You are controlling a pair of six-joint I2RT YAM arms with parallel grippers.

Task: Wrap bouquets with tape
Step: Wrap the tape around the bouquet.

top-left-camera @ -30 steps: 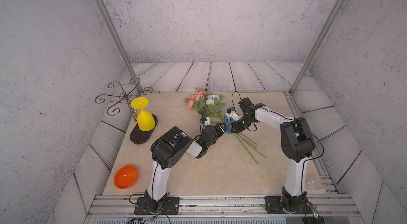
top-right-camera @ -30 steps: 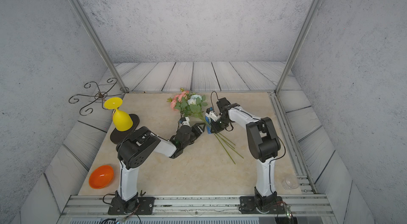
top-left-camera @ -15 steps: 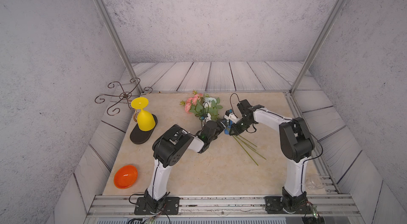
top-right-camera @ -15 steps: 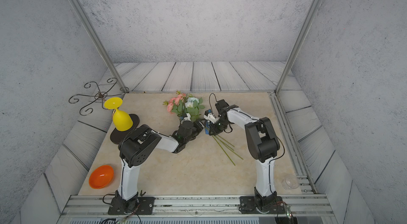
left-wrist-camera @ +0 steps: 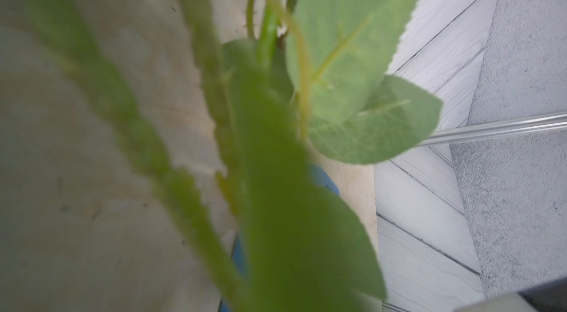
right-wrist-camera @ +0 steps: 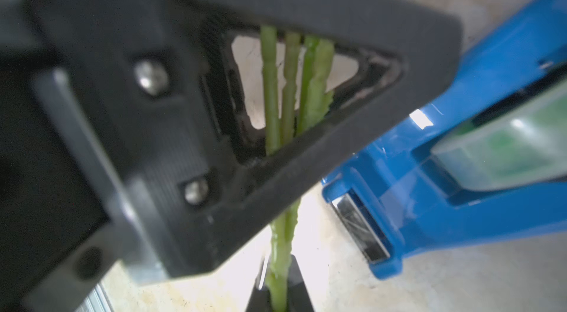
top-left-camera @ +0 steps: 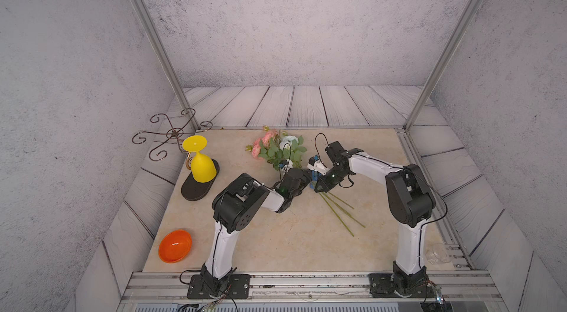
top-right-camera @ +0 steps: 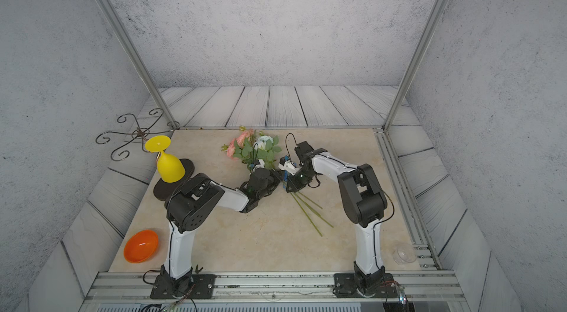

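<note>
Stem clamping is the step in hand. Bouquet of pink and pale-blue artificial blooms with green leaves (top-left-camera: 277, 149) lies on the beige stone-look table (top-left-camera: 291, 243), blooms toward 11 o'clock, thin green stems (top-left-camera: 336, 214) toward 5 o'clock. Right fingers (right-wrist-camera: 306, 3) are pressed together on the stems. Left fingers (top-left-camera: 303, 181) are closed, apparently pinching the same bundle. Blue plastic wedge dispenser (right-wrist-camera: 460, 224) with pale translucent tape roll (right-wrist-camera: 506, 148) sits just beside. Next move: draw tape onto the bundle while one grip holds firm.

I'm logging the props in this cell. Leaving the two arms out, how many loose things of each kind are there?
Bunch of flowers: 1
Tape dispenser: 1
Yellow goblet: 1
Orange bowl: 1
Wire scroll stand: 1
Clear cup: 1
Total: 6
</note>
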